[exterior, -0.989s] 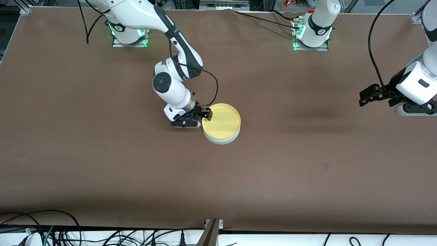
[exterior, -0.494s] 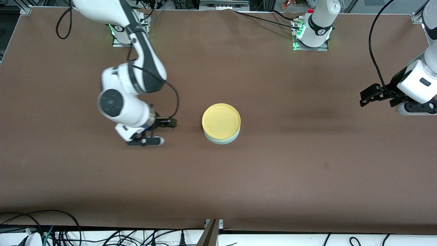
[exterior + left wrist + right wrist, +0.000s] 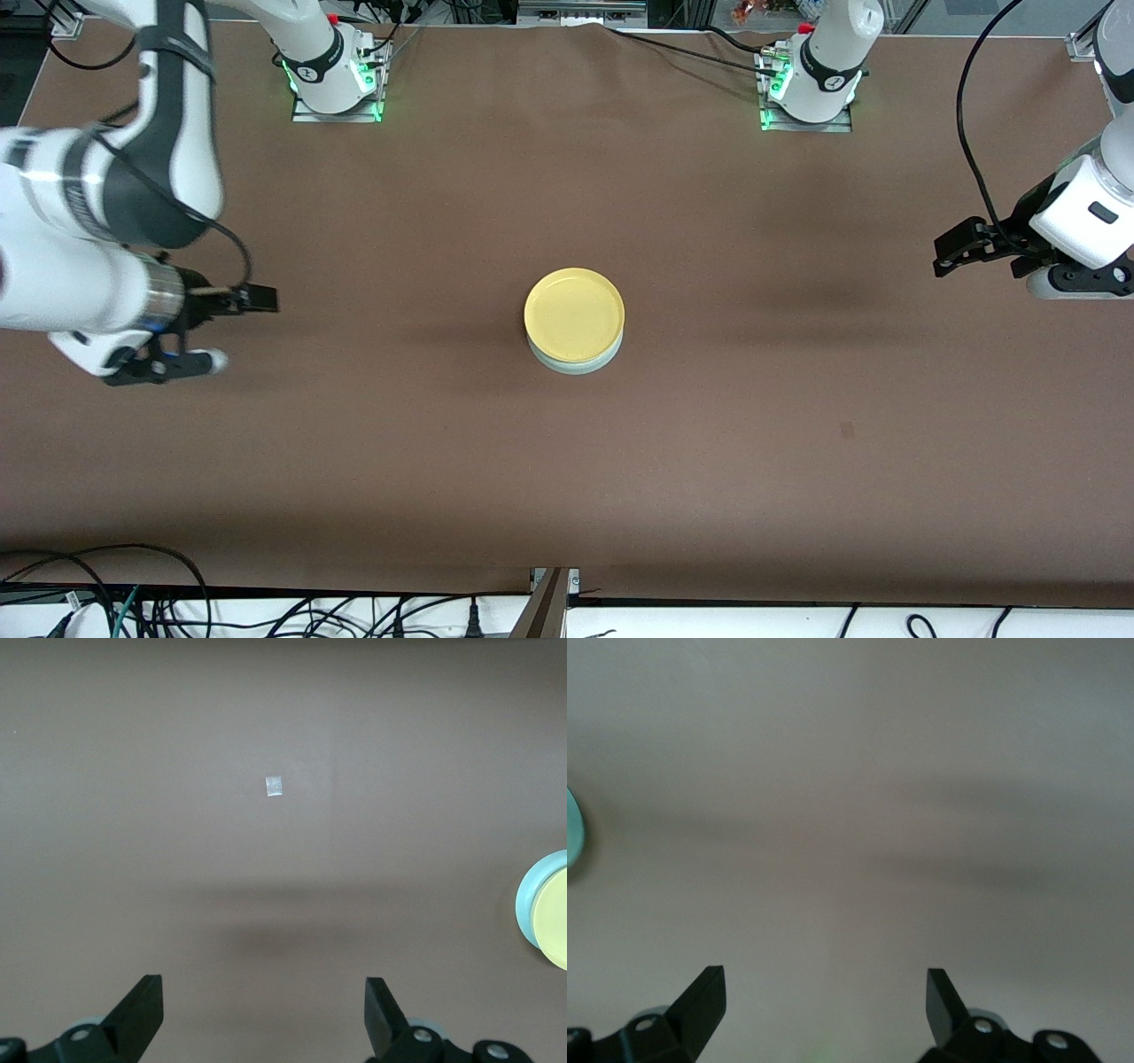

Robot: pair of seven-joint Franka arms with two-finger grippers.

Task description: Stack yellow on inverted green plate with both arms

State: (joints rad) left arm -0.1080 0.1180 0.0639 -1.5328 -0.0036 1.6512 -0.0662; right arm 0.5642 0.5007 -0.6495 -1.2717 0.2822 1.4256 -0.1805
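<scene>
Yellow plate (image 3: 574, 314) sits stacked on the green plate (image 3: 576, 363) mid-table. Right gripper (image 3: 232, 330), jaws spread and empty, is over the right arm's end, well apart from the stack. Left gripper (image 3: 948, 255) likewise gapes empty over the left arm's end.

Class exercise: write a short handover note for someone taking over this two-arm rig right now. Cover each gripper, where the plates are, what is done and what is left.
Right gripper: open, empty, over bare table toward the right arm's end, well clear of the plates.
Left gripper: open, empty, over bare table toward the left arm's end; that arm waits.
Plates: the yellow plate sits rim up on the green plate at mid-table, slightly offset, so a green edge shows on the side nearer the front camera.
Done: the stack is made and nothing grips it.
Left: nothing on the plates, as far as can be seen; perhaps only parking the arms.
</scene>
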